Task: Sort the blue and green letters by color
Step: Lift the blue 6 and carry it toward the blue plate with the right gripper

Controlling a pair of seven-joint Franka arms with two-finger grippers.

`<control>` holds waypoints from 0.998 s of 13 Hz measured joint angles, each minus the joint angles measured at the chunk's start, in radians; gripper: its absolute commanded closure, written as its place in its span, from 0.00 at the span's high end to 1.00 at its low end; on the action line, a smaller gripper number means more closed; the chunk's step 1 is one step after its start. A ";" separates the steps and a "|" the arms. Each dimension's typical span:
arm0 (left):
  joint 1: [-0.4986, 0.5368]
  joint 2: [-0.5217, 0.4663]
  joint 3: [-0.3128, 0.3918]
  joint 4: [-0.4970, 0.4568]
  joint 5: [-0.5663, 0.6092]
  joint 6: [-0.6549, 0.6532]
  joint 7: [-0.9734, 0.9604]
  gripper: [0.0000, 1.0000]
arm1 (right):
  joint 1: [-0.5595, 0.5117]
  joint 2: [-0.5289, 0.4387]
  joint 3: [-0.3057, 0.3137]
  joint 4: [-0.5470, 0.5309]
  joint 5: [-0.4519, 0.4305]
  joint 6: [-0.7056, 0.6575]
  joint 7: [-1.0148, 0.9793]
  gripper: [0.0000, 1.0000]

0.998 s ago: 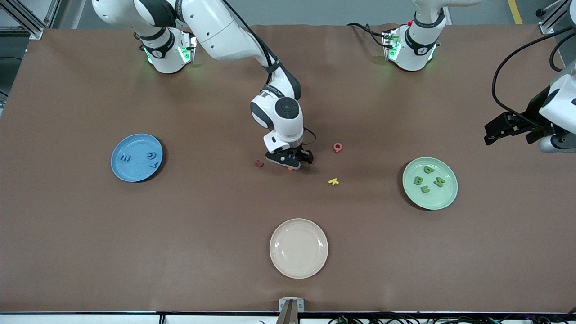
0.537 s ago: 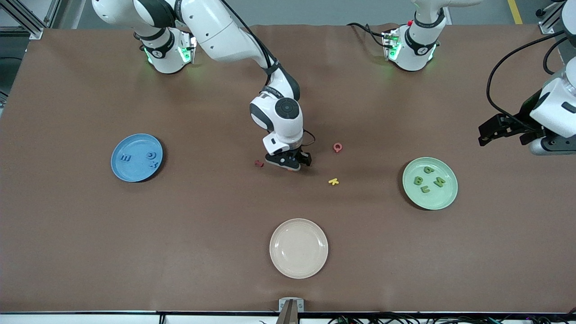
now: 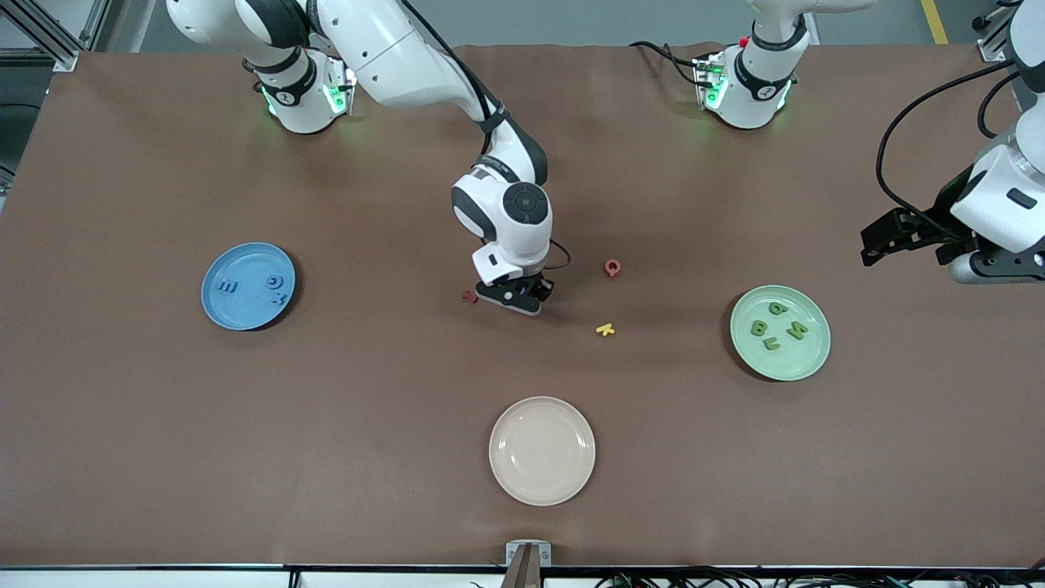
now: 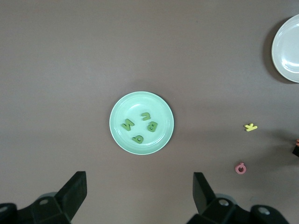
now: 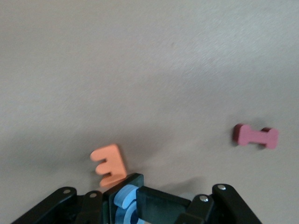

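My right gripper [image 3: 522, 299] is low on the middle of the table, shut on a blue letter [image 5: 125, 198] that stands on edge between its pads [image 5: 161, 205]. An orange letter [image 5: 109, 164] lies against the gripper's tip. Three blue letters [image 3: 277, 283] lie on the blue plate [image 3: 245, 260] toward the right arm's end. Several green letters [image 3: 777, 309] [image 4: 152, 125] lie on the pale green plate [image 3: 808, 359] [image 4: 117, 116]. My left gripper [image 3: 886, 237] [image 4: 139, 183] hangs open and empty over the table beside the green plate.
A red letter [image 3: 469, 297] [image 5: 255, 136] lies beside the right gripper. A pink letter [image 3: 612, 267] [image 4: 240, 168] and a yellow letter [image 3: 605, 329] [image 4: 251, 127] lie between the gripper and the green plate. A cream plate [image 3: 542, 450] [image 4: 287, 49] sits nearest the front camera.
The right gripper's fingers have closed on the blue letter, and its hand now hides the orange letter in the front view. The left arm has drifted slightly toward the table's middle.
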 measured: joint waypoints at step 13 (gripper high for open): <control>-0.005 -0.001 -0.014 0.001 0.000 0.000 -0.004 1.00 | -0.080 -0.082 -0.002 0.042 0.000 -0.227 -0.162 0.00</control>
